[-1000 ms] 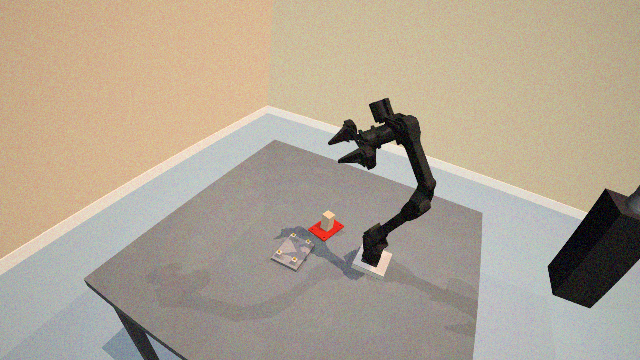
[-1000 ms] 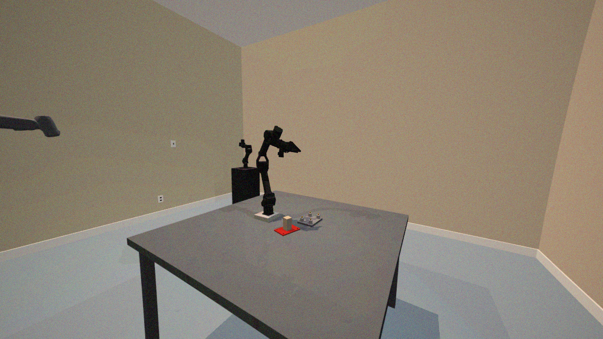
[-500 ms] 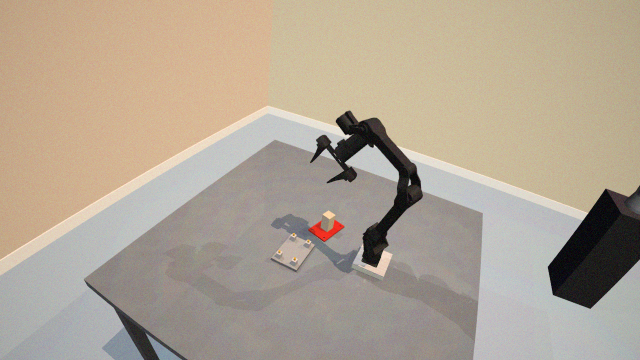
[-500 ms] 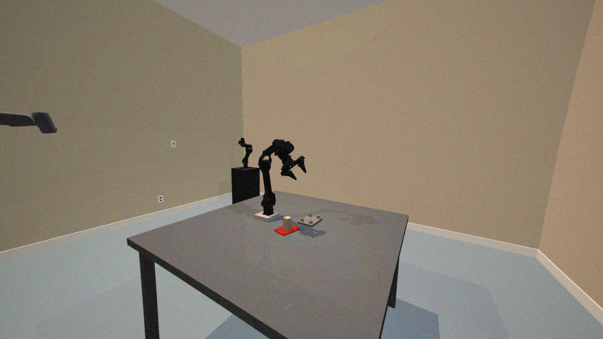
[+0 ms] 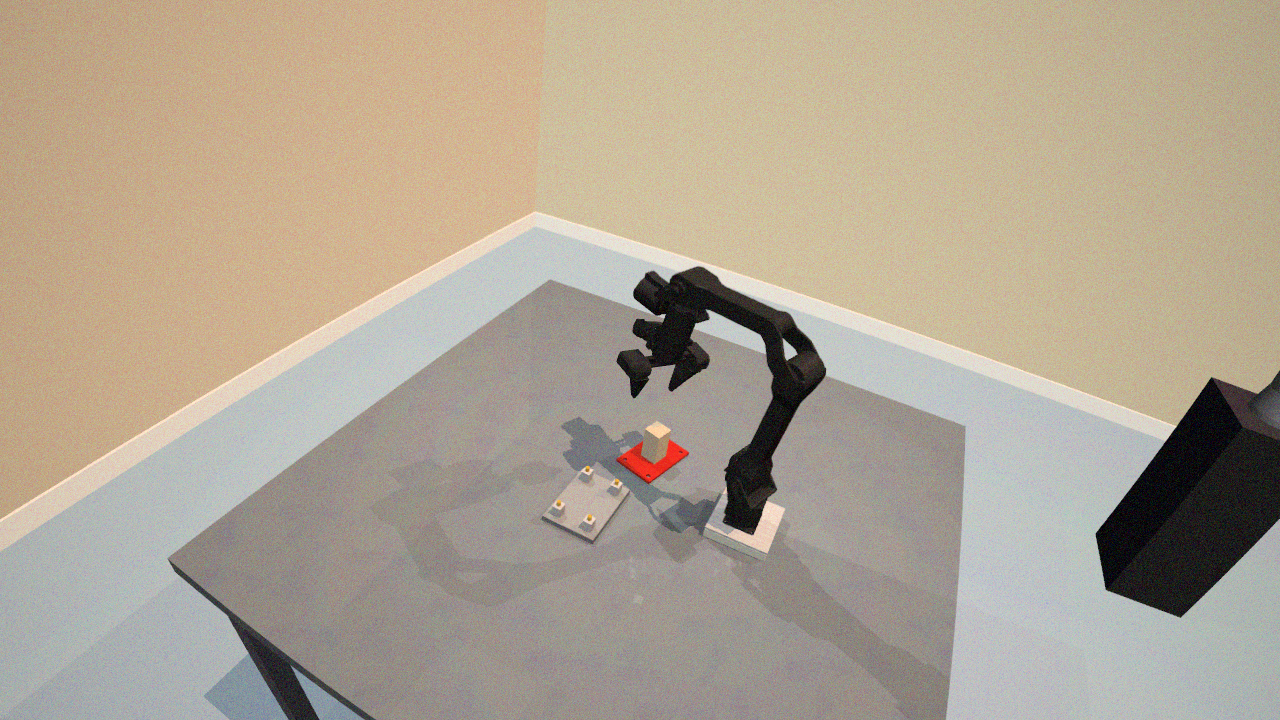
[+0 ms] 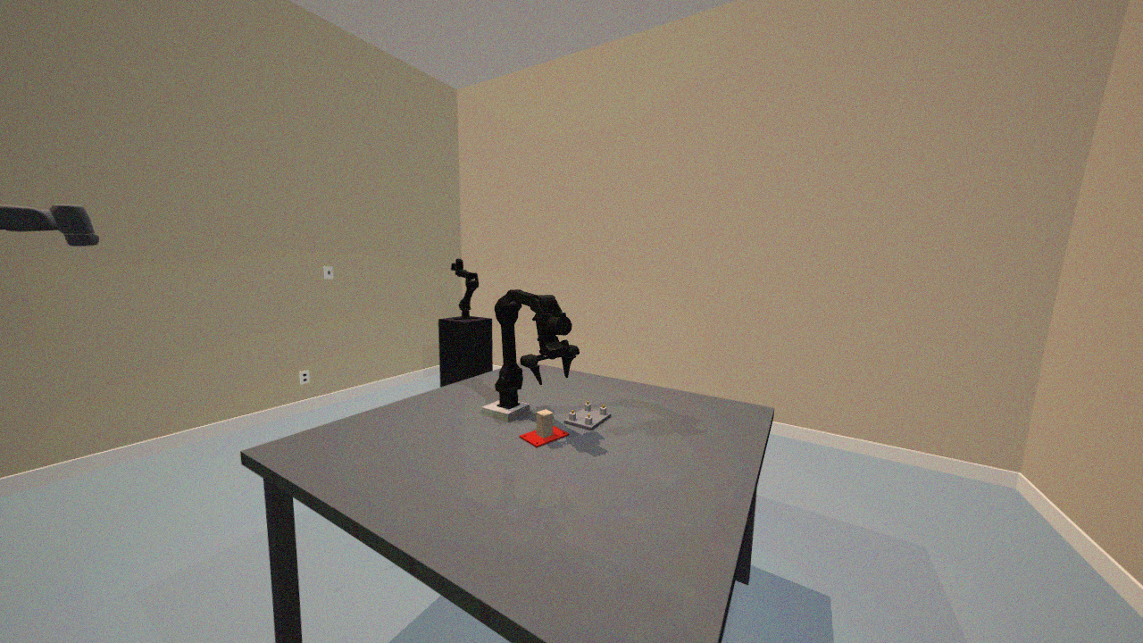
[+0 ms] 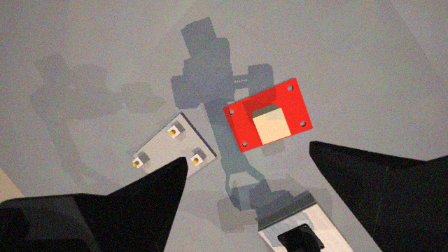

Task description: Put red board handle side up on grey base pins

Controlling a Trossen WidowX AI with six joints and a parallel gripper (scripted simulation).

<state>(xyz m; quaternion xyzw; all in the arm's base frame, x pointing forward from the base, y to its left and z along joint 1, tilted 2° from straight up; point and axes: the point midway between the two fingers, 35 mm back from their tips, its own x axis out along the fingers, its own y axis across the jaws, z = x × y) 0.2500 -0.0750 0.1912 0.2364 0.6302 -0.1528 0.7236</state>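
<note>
So the grey base [image 5: 586,506] [image 6: 585,415] [image 7: 161,147] sits on the left in the top view, gold pins up. Just right of it, the red board [image 5: 637,462] [image 6: 530,437] [image 7: 299,105] lies flat on the table [image 5: 805,608] [image 6: 511,512] [image 7: 367,70], handle [image 5: 656,443] [image 6: 544,423] [image 7: 271,126] up. The gripper [image 5: 653,394] [image 6: 553,381] [image 7: 246,155] hangs above, fingers wide apart, nothing between them.

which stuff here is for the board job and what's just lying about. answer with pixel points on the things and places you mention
For the job:
- red board [image 5: 633,462] [image 6: 531,438] [image 7: 297,106] with its square handle [image 5: 656,443] [image 6: 545,424] [image 7: 271,126]
- grey base [image 5: 586,501] [image 6: 593,421] [image 7: 159,148] with pins
- gripper [image 5: 653,394] [image 6: 553,381] [image 7: 246,155]

Not for it:
- second arm [image 6: 468,289]
- black stand [image 5: 1181,528] [image 6: 464,352]
- wall sockets [image 6: 304,376]
</note>
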